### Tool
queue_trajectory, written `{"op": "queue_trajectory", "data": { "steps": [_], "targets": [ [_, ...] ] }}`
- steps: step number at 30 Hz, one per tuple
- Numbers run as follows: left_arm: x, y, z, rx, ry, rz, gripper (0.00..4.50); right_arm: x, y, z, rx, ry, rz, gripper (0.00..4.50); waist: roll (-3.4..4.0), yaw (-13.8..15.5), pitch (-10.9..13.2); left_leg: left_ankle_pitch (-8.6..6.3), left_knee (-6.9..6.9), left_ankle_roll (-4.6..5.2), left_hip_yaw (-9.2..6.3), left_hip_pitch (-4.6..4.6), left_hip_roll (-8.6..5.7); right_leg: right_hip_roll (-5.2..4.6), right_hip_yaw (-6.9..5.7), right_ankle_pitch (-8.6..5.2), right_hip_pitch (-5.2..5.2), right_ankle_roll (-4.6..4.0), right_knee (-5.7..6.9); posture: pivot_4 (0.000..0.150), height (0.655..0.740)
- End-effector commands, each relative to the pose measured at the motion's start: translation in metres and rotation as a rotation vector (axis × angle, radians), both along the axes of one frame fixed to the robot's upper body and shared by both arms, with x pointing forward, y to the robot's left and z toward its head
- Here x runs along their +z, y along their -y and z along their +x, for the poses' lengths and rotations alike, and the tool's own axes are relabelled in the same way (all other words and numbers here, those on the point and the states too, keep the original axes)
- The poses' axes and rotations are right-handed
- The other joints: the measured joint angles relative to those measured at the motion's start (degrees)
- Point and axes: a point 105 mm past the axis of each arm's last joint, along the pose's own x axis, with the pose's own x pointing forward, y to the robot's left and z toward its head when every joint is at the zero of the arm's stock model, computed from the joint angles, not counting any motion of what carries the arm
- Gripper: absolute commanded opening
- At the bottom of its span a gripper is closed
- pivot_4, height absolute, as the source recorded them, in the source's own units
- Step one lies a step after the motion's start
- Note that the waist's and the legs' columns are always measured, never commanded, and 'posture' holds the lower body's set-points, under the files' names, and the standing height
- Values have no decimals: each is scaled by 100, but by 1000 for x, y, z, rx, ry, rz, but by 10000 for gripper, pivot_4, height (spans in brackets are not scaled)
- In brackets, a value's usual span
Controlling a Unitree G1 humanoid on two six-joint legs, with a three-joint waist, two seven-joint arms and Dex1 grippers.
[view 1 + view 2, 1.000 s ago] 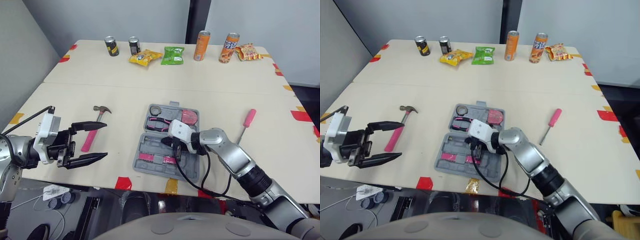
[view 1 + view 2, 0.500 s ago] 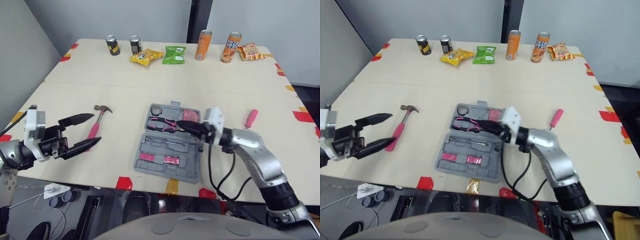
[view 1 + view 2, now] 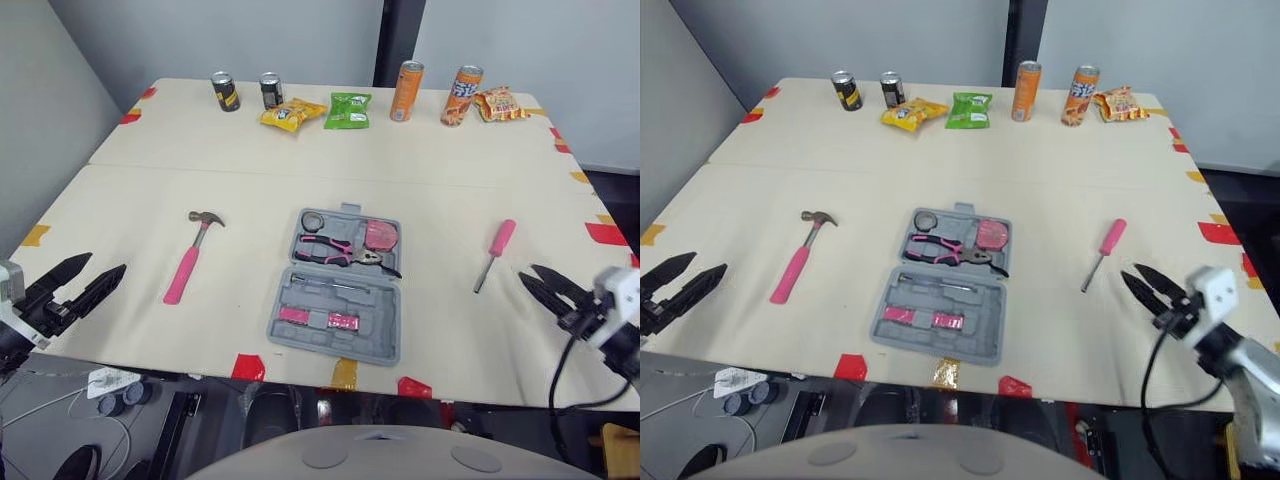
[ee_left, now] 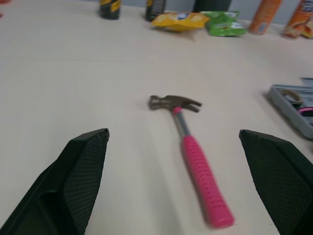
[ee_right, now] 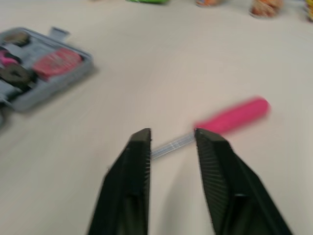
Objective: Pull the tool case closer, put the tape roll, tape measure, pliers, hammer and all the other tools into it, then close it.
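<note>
— From the head views, where's the hammer (image 3: 192,258)?
— On the surface (image 3: 250,190), left of the open tool case (image 3: 370,345). Its handle points near, toward the left end effector (image 3: 105,263), fingers spread.
— Left wrist?
— Hammer straight ahead, lengthwise.
— Right wrist?
— Right end effector (image 5: 172,132) released; screwdriver (image 5: 234,117) just beyond, crosswise, tip blurred.

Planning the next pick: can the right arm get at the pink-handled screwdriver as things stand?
Probably yes. The open right end effector sits near the pink-handled screwdriver, with only bare cream tabletop between them.
</note>
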Motion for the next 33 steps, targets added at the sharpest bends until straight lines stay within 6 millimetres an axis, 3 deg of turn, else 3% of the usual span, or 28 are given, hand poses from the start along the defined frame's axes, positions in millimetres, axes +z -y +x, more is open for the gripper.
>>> {"op": "queue_trajectory", "data": {
  "steps": [1, 6, 12, 17, 23, 26, 33],
  "targets": [
    [-8, -23, -8, 93, -3, 9, 45000, 1, 20, -14, -79, 29, 1, 29251, 3, -18, 2, -7, -1, 18, 0, 1, -1, -2, -1, 0, 1, 0, -1, 1500, 7400],
    [-26, -43, -21, 183, -57, 3, 45000, -12, 37, -29, -174, -4, 25, 44750, 4, -28, 2, -12, -5, 41, 0, 6, -1, -5, -4, 0, 3, -2, -1, 1500, 7400],
    [-27, -47, -22, 187, -53, 11, 45000, -16, 41, -34, -199, -16, 30, 44750, 4, 9, 1, -14, -6, 61, -13, 0, 8, -18, -25, 0, 7, -3, -2, 1500, 7400],
    [-18, -39, -14, 139, -13, 17, 45000, -5, 34, -25, -166, 16, 24, 44750, 6, 13, 3, -13, -6, 67, -21, -6, 5, -25, -38, 0, 8, -3, -6, 1500, 7400],
    [-5, -15, 7, 91, 32, 42, 45000, 29, -6, -2, 38, 91, 52, 44750, 15, -11, 10, -13, -6, 77, -28, -9, 5, -28, -50, -1, 11, -5, -6, 1500, 7400],
    [-2, 3, 23, 80, 31, 61, 45000, 49, -37, 9, 191, 116, 70, 44750, 16, -12, 11, -13, -6, 80, -35, -11, 4, -29, -59, -1, 14, -5, -6, 1500, 7400],
    [1, 37, 57, 121, -6, 98, 45000, 76, -97, 14, 538, 137, 7, 44750, 13, 3, 13, -11, -5, 78, -49, -18, -2, -29, -70, -2, 15, -6, -11, 1500, 7400]
  ]
}}
